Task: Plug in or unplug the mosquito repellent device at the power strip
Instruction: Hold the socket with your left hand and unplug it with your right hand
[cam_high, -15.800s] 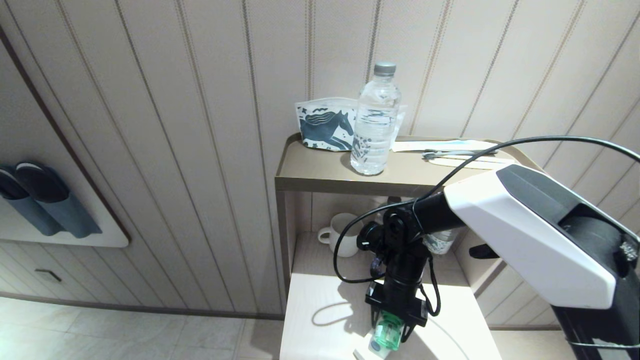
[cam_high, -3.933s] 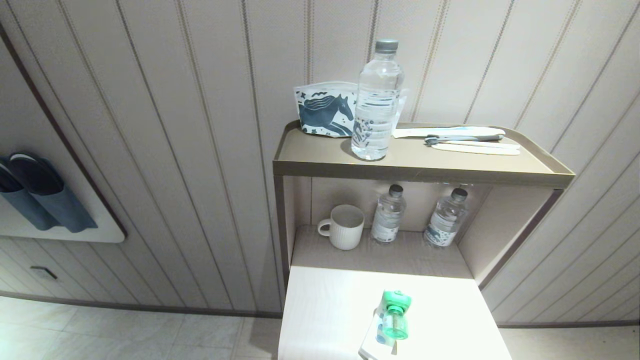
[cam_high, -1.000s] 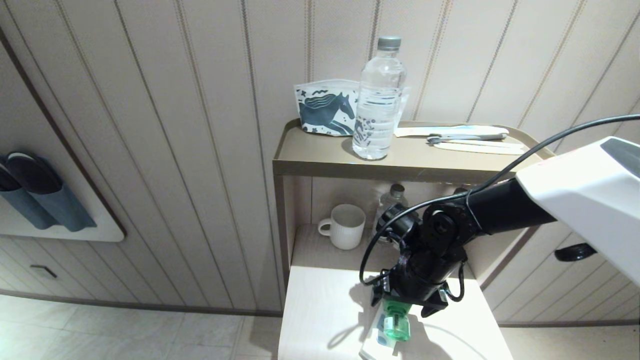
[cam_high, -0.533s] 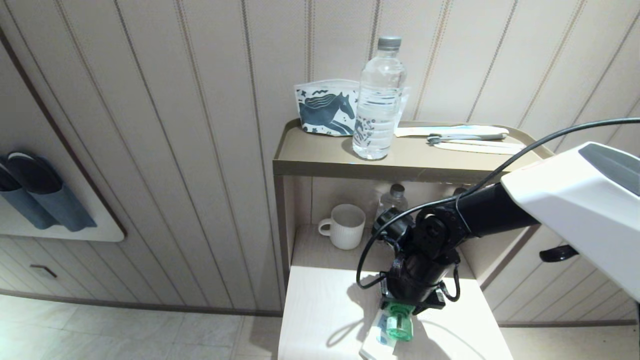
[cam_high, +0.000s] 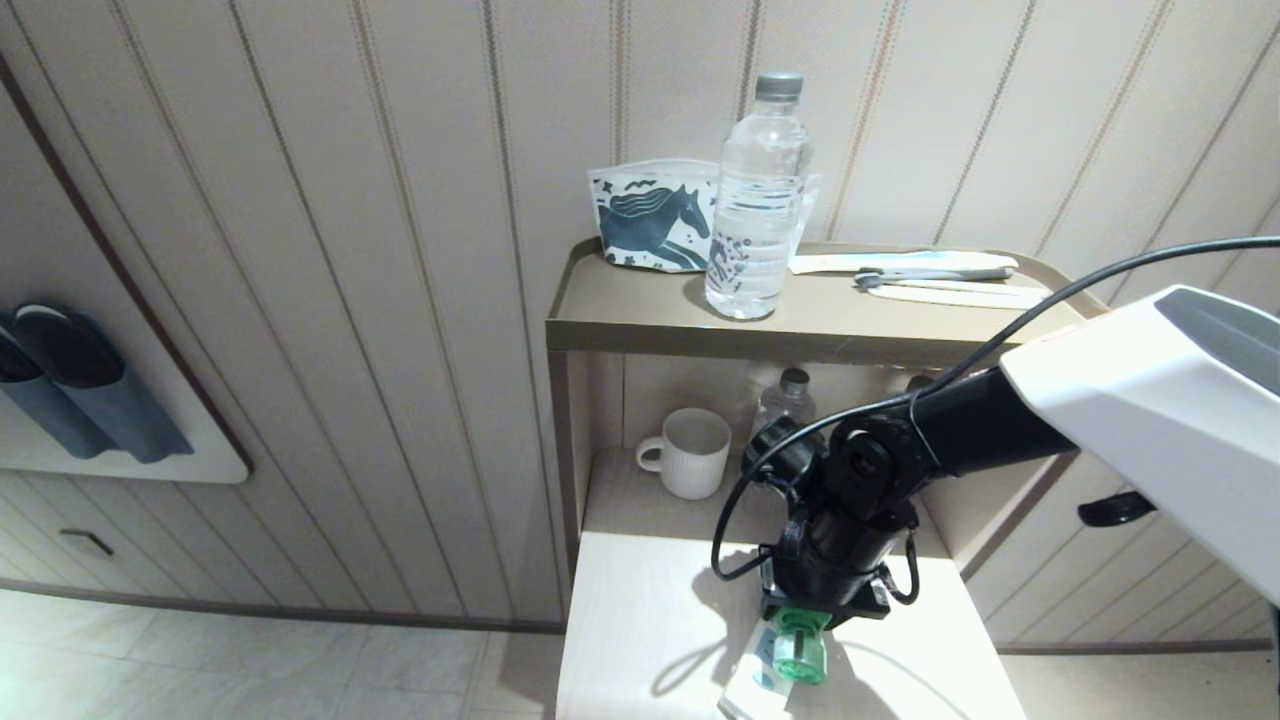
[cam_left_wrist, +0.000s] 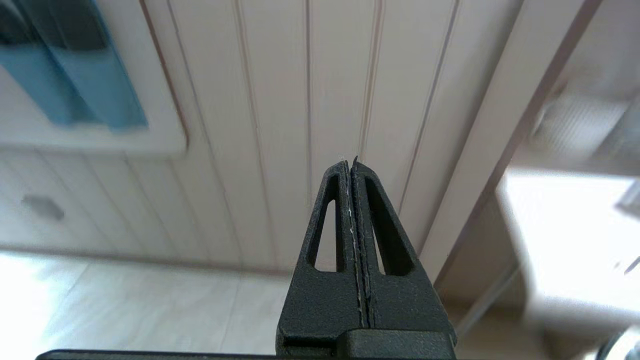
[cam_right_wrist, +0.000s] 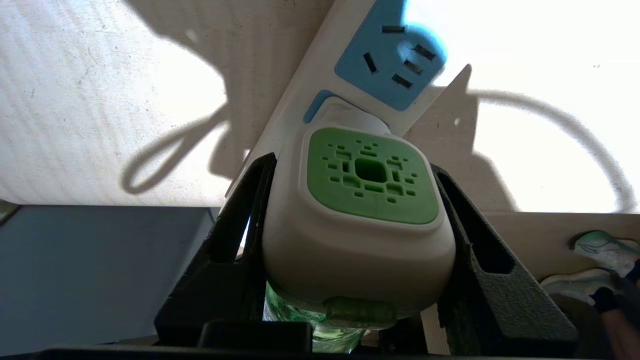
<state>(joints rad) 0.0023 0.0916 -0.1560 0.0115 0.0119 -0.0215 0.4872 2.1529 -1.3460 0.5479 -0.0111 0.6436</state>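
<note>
- Right gripper (cam_right_wrist: 357, 225) has just clamped both black fingers (cam_right_wrist: 235, 235) onto the white, green-topped mosquito repellent device (cam_right_wrist: 357, 225)!
- It sits plugged into the long white power strip (cam_right_wrist: 320, 65), six o'clock on the pale tabletop (cam_high: 640, 620) — unplugging looks next.
- Left gripper (cam_left_wrist: 353, 165) hangs closed, empty.

Green-topped mosquito repellent device (cam_right_wrist: 357, 220) sits plugged into the white power strip (cam_right_wrist: 320, 75).
</note>
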